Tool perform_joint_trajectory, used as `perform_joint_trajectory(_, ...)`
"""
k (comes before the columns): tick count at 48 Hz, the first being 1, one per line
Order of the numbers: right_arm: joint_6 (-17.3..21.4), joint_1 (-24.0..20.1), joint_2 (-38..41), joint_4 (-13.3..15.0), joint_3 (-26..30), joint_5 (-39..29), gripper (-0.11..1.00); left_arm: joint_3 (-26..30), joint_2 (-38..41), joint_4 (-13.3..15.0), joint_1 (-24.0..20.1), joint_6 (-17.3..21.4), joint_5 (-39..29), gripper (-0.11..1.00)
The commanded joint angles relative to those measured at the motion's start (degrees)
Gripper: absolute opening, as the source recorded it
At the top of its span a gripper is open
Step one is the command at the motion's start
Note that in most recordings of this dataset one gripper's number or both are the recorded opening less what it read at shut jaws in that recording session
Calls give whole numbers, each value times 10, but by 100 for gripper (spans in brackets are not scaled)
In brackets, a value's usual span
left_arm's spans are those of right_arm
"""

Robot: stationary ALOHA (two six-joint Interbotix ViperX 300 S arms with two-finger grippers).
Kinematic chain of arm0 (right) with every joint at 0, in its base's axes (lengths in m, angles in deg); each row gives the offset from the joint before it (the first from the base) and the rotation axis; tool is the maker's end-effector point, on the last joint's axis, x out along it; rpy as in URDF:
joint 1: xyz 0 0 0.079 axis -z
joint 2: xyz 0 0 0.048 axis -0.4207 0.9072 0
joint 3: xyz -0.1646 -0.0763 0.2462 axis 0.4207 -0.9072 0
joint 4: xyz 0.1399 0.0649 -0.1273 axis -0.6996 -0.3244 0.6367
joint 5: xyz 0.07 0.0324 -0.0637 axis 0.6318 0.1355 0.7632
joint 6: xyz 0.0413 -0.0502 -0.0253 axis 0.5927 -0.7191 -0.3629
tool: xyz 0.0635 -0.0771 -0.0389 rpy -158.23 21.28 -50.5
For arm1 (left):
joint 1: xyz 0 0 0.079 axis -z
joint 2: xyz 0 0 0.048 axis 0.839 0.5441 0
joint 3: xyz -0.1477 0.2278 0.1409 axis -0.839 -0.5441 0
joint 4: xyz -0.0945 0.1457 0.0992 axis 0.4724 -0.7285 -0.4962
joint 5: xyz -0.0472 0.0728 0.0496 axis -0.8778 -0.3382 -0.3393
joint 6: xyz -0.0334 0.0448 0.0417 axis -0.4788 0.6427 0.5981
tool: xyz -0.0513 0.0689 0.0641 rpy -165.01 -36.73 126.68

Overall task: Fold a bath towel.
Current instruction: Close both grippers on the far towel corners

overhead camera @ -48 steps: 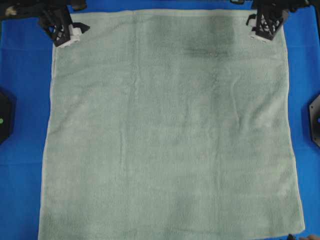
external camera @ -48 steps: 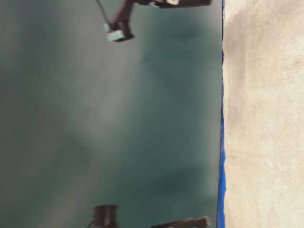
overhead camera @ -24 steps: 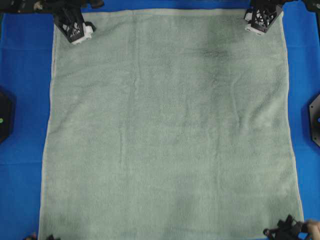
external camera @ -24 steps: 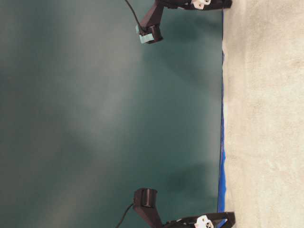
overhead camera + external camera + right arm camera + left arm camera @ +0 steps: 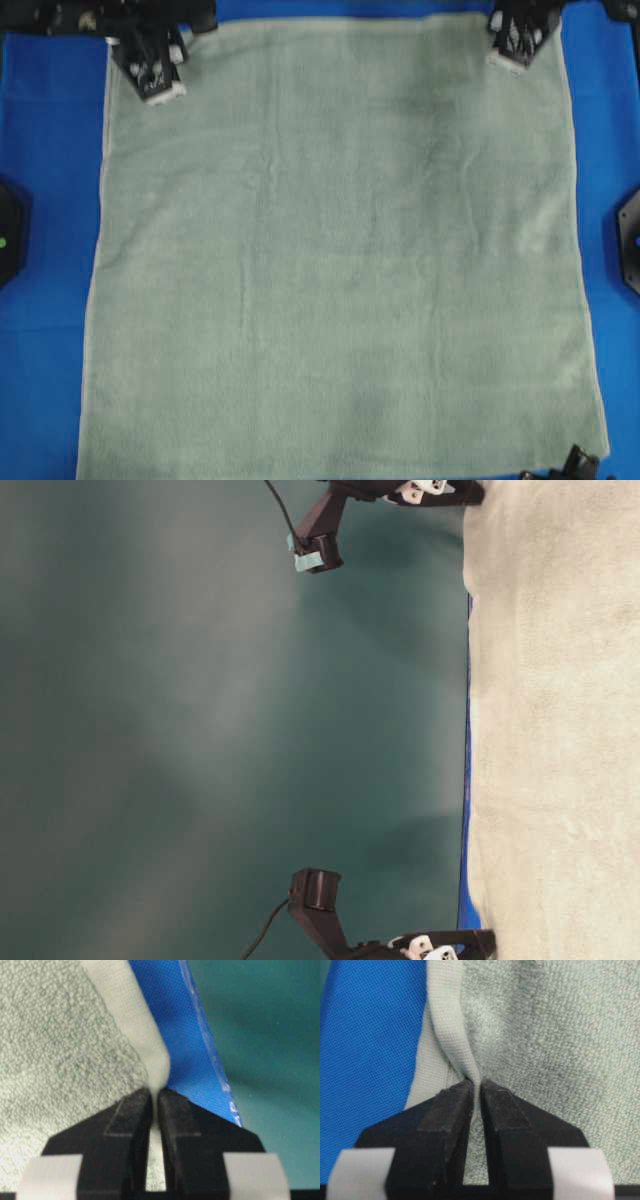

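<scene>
So the bath towel is laid out flat and fully spread on the blue cloth covering the table, taking up nearly the whole overhead view. It's a pale sage green, fuzzy terry, pretty much square from above, with a thin lighter hem running around the edges. A few faint creases run up and down both halves, otherwise it's smooth. Blue shows in strips along the left, right and top.

Both arms are at the far corners, at the top of the overhead shot. The left pincer sits over the top-left corner, the right pincer over the top-right corner, both reaching in from the top edge and angled down to the cloth.

The wrist cams tell it best. The left pincer is clenched on the towel's hem, with a ridge of the smooth hem band pinched up between the black fingertips and only a sliver of a gap left. Blue cloth is off to the left there, terry to the right. Same deal on the other side: the right pincer is clamped on the corner of the towel, with a little peak of pale hem standing up between its tips, blue cloth and the teal floor behind it.

From the table-level view (it's turned sideways) you see both arms low down at the towel's edge, each with its wrist camera sticking out away from the table.
</scene>
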Motion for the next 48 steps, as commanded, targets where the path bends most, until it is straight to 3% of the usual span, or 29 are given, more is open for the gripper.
perform_joint_trajectory(1,-1,-4,4,-3,-7,-4,6,-7,-4,-1,-3,-1,-7,5)
perform_joint_trajectory(14,4,-16,-31,-25,-9,-25,6,9,-32,-1,-4,4,-56,5)
perform_joint_trajectory(34,15,-56,-231,-49,-20,-125,5,62,-150,-4,-8,7,-223,5)
perform_joint_trajectory(48,51,-71,-265,-52,-55,-133,6,23,-181,-4,9,-3,-224,5)
